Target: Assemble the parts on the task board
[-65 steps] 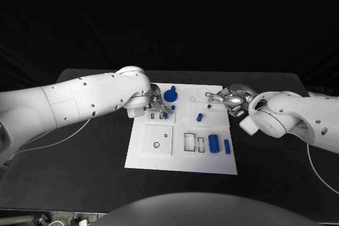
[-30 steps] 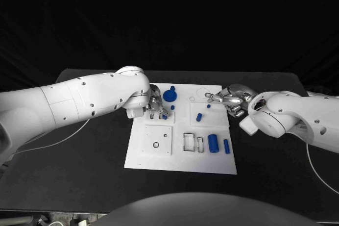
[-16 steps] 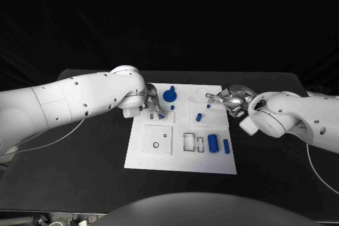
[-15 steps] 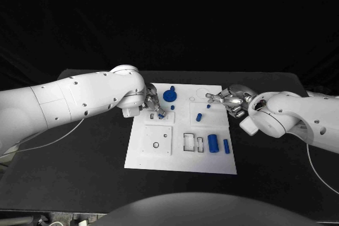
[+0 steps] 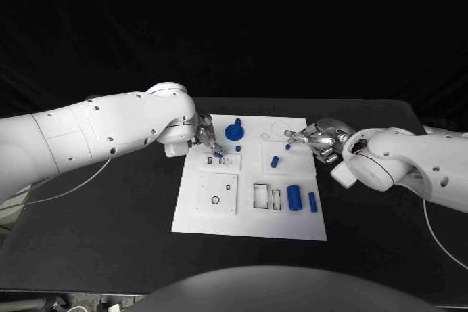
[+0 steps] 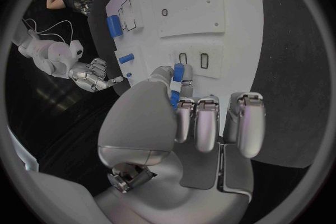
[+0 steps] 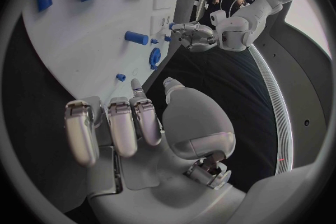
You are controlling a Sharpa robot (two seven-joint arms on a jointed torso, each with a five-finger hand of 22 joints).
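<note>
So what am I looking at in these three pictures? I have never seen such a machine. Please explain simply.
It is a robot with two white arms and silver hands, at a black table. One picture looks down from its head; the two round ones come from cameras at its wrists. On the table lies a white board with small blue parts, such as a cylinder and a knob. The left hand pinches a small blue peg above two slots. The right hand holds nothing and hangs at the board's edge.

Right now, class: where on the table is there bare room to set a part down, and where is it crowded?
Bare table lies left of the task board, and a narrower strip to its right. The board's far end is crowded: left hand, right hand, blue parts.
</note>
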